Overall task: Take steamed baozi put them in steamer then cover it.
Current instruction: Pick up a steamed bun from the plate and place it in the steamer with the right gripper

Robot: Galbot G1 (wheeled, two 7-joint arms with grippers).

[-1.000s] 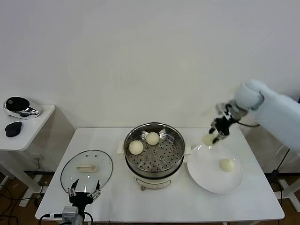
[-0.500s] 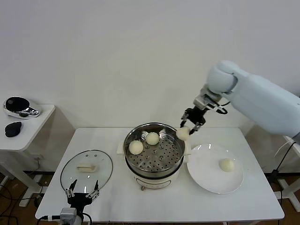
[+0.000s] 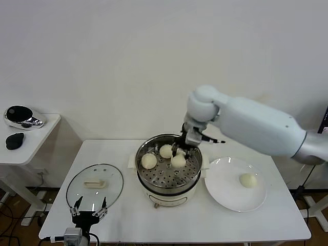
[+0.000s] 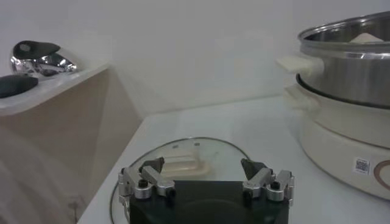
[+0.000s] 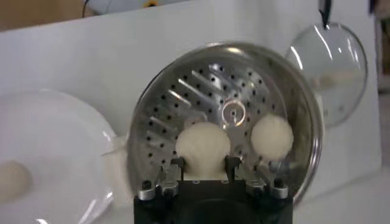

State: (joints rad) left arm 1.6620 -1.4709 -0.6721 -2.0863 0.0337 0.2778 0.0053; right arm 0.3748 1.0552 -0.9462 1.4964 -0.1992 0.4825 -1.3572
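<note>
- Table (image 3: 256,220): white top carrying every item below.
- Steamer (image 3: 146,179): steel pot, centre of table, uncovered; two baozi lie on its perforated tray (image 5: 201,97).
- Plate (image 3: 223,192): white, just right of the steamer; one baozi (image 3: 248,180) left on it.
- Cover (image 3: 95,184): glass lid flat on the table left of the steamer, not yet fitted.
- Right gripper (image 3: 179,155): over the tray, jaws clamped on a third baozi (image 5: 203,143), not yet released.
- Left gripper (image 4: 206,180): idle near the cover's front edge, jaws wide apart, holding nothing.
- Progress: two placed, one arriving, one to fetch, then covering.
</note>
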